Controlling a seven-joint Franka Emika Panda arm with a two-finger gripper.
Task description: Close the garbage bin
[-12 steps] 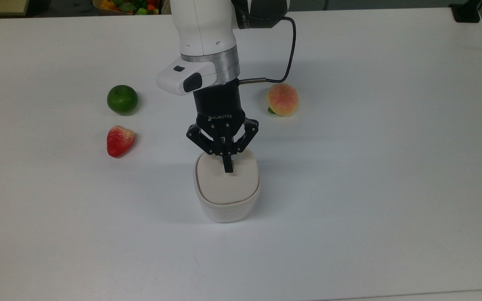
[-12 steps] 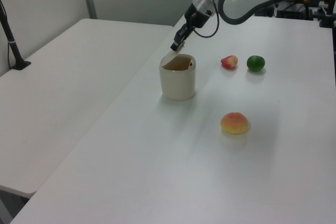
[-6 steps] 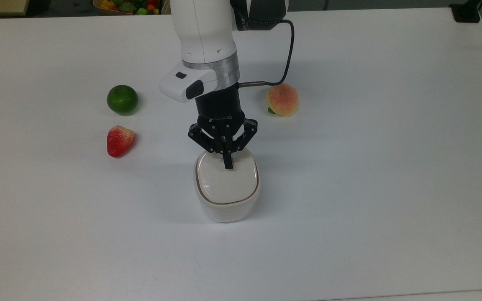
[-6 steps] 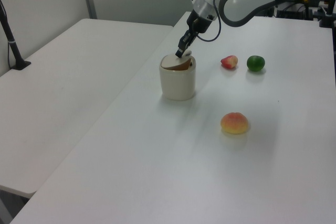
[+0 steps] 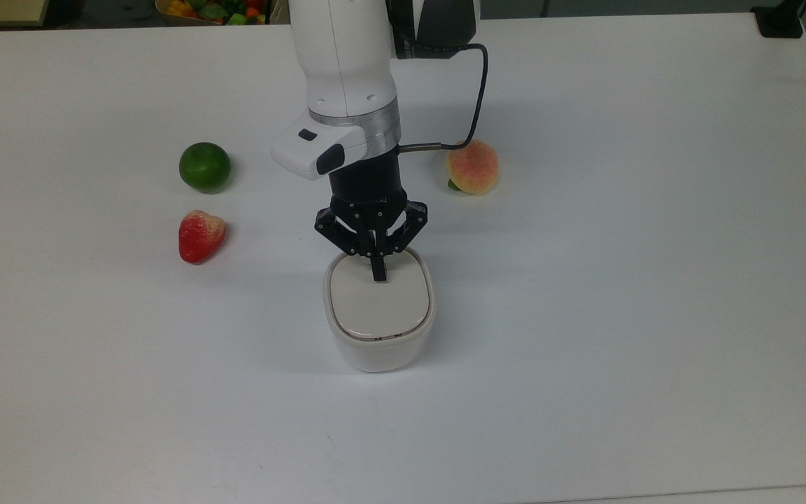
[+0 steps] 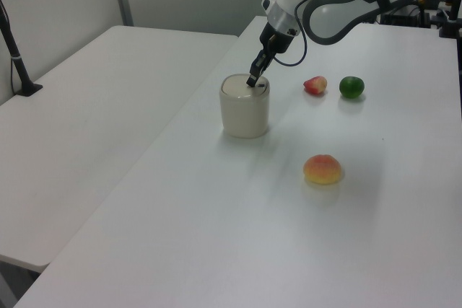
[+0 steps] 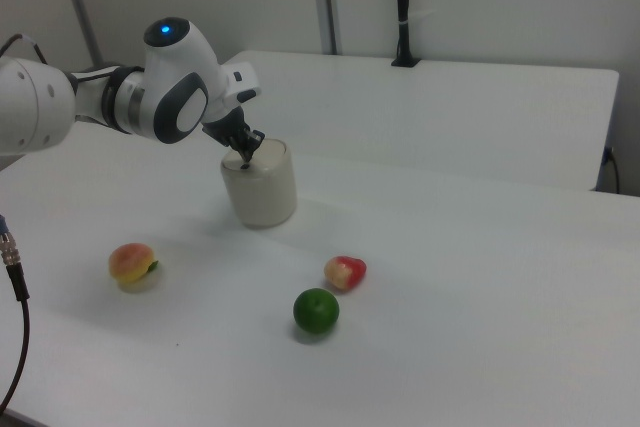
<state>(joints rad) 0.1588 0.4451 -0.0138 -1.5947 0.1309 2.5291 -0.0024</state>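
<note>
The garbage bin stands a little below the middle of the top view, on the white tabletop. Its flat beige lid lies level inside the rim of the white tub, so the bin is shut. In the left view the bin sits in the upper middle of the frame, and in the right view it sits left of centre, again with the lid down.

The gripper comes down from the top of the top view, with its black fingers pressed together into one narrow tip, holding nothing. The tip touches the lid near the edge closest to the arm. In the left view the gripper meets the bin's top from the upper right; in the right view it meets the top from the upper left.

Three fruits lie well apart from the bin. In the top view a lime lies at centre left, a strawberry just below it, and a peach right of the arm, close under the black cable.
</note>
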